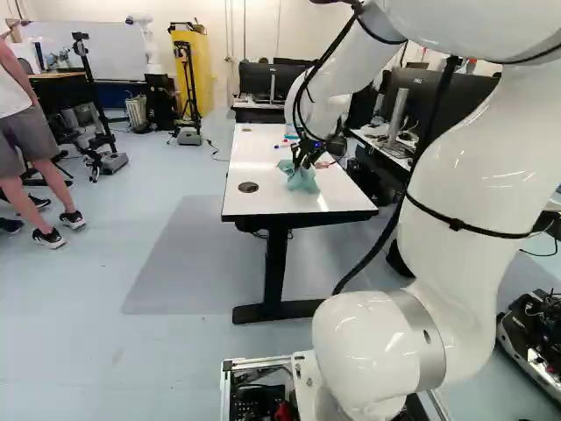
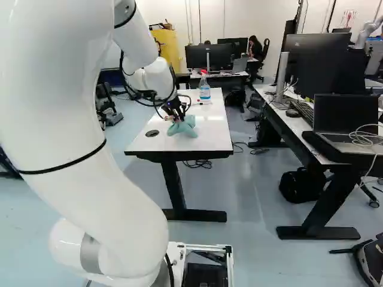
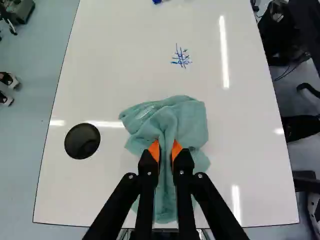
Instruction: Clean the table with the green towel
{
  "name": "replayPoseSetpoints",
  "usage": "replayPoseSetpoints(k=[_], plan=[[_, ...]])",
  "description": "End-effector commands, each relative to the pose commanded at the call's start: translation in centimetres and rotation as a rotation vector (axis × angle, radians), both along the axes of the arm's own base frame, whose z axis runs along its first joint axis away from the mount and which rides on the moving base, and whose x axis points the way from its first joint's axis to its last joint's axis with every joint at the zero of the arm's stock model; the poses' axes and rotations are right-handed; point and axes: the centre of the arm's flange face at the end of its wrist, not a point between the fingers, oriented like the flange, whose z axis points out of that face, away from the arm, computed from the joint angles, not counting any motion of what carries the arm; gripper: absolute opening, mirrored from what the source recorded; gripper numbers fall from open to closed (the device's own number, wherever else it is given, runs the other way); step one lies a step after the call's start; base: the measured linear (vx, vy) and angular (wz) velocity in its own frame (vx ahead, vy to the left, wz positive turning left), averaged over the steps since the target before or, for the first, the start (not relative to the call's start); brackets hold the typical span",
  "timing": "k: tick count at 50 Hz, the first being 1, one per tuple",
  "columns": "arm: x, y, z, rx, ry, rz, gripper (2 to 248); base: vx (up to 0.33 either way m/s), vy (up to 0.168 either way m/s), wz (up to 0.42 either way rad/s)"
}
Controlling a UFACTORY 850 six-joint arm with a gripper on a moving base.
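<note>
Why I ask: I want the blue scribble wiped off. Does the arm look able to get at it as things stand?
Probably yes: the blue scribble lies just ahead of the towel pinched between the fingers, with only bare tabletop between, though full reach can't be judged here.

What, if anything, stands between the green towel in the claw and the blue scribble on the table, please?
Nothing visible does: the green towel is pinched in the claw, and only bare white tabletop lies between it and the blue scribble ahead.
</note>
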Motion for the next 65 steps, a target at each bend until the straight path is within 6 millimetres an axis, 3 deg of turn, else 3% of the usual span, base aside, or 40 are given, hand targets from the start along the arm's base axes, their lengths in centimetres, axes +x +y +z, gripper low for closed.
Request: replayPoseSetpoints(k=[9, 39, 65], plan=[[1.0, -1.2, 1.1, -0.001, -0.025, -0.023, 48, 0.000, 0.000, 0.000], [5.7, -5.3, 1.0, -0.003, -0.040, -0.090, 48, 0.000, 0.000, 0.000], [10.6, -6.2, 0.7, -0.004, -0.063, -0.095, 48, 0.000, 0.000, 0.000]])
